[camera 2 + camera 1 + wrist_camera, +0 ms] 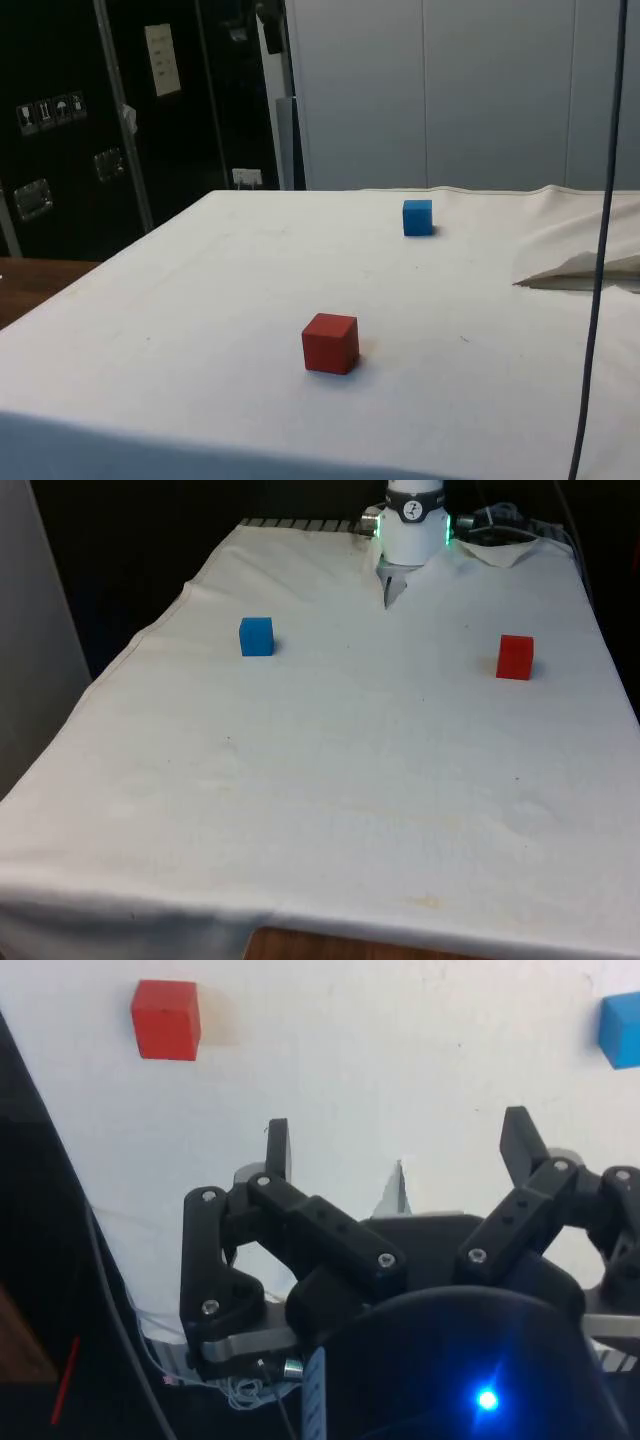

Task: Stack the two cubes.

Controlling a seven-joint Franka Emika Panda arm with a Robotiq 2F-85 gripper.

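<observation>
Resting surface: white cloth (330,810) over the table, creased near the far end in the front view
Gripper (398,1150): wrist view shows fingers (277,1147) spread wide, empty, above bare cloth between the cubes
Red cube (515,657): front view's right, flat on the cloth; side view shows one face turned nearly square towards that camera
Blue cube (256,637): front view's left, well apart from red, faces roughly square to the table edge; no long axis on either
</observation>
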